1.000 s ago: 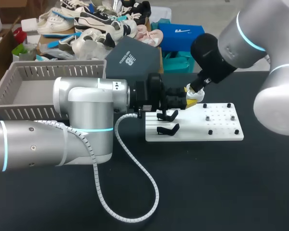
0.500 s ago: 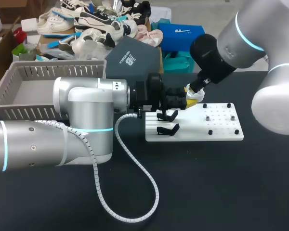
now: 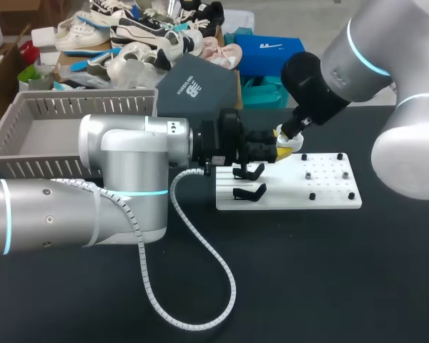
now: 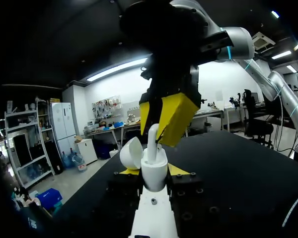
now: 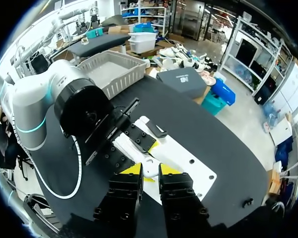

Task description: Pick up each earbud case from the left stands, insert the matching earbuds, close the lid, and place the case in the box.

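I'm looking down over my left arm [image 3: 121,179], which is lying across the near side of the table from the left, its coiled hose [image 3: 200,271] looping down beside it. Just past it the white board [image 3: 329,193] is sitting flat, and the two black stands [image 3: 249,191] at its left end are standing bare, so I'm judging the case in hand came from this row.

Up at the board's far edge, my left gripper [image 4: 154,171] is clamping the earbud case [image 4: 154,166] from both sides, yellow tips pressing its lower body. It's holding the case upright with the lid [image 4: 130,151] tipped back and open, and I'm reading that as a fixture hold: one arm is steadying the socket so the other can work straight down into it.

Coming in from the right, my right arm [image 3: 357,57] is hanging its right gripper [image 4: 158,133] directly above the case. Its fingers are pinched narrow on the earbud [image 4: 152,144], stem up and bud end down in the case's mouth. Whether it's fully seated, I can't tell.

Farthest back on the left, the grey slatted box [image 3: 93,106] is waiting for the closed case. I'm judging we're mid-insertion, with lid closing and drop-off yet to come.
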Controlling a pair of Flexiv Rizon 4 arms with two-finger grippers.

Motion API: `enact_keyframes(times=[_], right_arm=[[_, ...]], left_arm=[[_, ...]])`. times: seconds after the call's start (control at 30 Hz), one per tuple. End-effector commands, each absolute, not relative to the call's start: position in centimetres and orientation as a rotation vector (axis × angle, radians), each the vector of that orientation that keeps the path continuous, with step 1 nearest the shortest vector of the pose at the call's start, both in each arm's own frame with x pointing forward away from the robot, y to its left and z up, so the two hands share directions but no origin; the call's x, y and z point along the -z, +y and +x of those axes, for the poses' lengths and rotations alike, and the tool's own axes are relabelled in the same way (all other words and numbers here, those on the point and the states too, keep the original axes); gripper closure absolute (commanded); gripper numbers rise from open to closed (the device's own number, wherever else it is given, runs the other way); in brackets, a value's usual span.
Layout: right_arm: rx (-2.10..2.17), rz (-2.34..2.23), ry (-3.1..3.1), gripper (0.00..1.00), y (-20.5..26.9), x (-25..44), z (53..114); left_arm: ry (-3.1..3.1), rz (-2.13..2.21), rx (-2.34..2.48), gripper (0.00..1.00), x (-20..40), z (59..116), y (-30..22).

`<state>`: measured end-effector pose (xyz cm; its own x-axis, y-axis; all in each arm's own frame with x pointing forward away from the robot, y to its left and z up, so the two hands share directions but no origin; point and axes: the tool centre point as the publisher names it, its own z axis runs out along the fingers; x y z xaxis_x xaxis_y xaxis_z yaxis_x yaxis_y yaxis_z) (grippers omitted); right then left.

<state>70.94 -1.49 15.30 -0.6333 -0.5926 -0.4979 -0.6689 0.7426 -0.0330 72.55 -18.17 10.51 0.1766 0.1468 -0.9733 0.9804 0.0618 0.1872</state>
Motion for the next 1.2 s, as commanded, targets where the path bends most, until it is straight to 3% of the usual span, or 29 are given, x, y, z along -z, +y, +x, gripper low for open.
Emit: enact_keyframes(times=[0.03, 0.9, 0.97, 1.2], right_arm=[[-0.215, -0.960, 2.460, 1.00, -1.48, -15.19, 71.09], [-0.230, -0.970, 2.468, 1.00, -1.61, -14.47, 71.66], [-0.243, -0.966, 2.463, 0.92, -1.58, -14.50, 71.64], [-0.245, -0.969, 2.454, 0.79, -1.52, -14.68, 71.42]], left_arm=[[1.203, 1.333, 0.948, 1.00, -10.45, 72.58, -18.20], [1.203, 1.333, 0.948, 1.00, -10.45, 72.58, -18.20], [1.203, 1.333, 0.948, 1.00, -10.45, 72.58, -18.20], [1.203, 1.333, 0.948, 1.00, -10.45, 72.58, -18.20]])
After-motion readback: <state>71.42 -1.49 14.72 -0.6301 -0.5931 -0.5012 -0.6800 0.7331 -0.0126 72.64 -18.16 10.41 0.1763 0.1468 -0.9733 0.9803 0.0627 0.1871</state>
